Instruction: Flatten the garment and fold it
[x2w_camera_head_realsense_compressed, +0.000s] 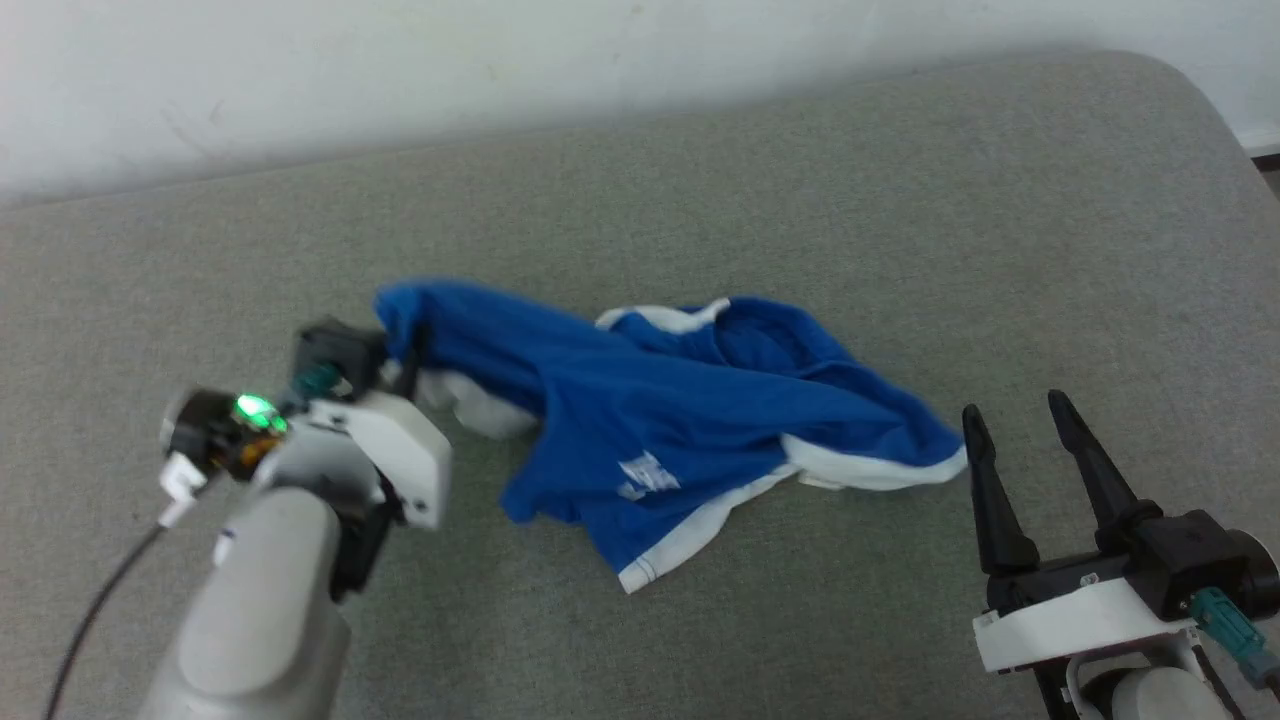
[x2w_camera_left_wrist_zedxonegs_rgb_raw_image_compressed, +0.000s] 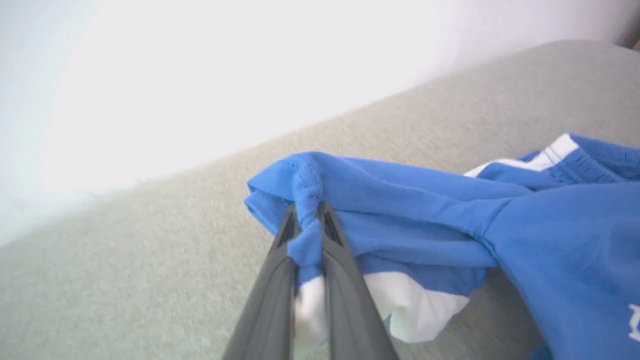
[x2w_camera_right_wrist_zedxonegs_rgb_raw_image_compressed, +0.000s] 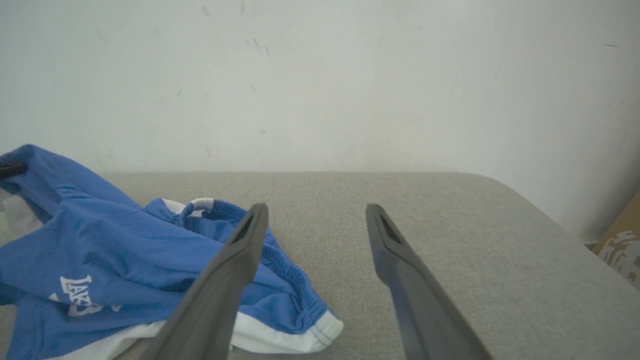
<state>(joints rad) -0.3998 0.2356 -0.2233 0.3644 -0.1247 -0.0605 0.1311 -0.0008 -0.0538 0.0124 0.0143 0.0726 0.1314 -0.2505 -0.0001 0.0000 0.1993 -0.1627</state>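
**Left gripper pinches crumpled blue shorts on a grey cushion**

The left gripper (x2w_camera_left_wrist_zedxonegs_rgb_raw_image_compressed: 306, 212) is clamped tight on a bunched blue-and-white corner of the garment (x2w_camera_head_realsense_compressed: 660, 410). That end looks slightly raised, probably to draw the crumpled cloth out flat. The right gripper (x2w_camera_head_realsense_compressed: 1012, 408) stands wide apart and empty, just beside the garment's opposite white-trimmed end, likely ready to take it. The shorts lie mid-way across a grey fabric-covered surface (x2w_camera_head_realsense_compressed: 850, 170) against a plain white wall (x2w_camera_head_realsense_compressed: 400, 60).
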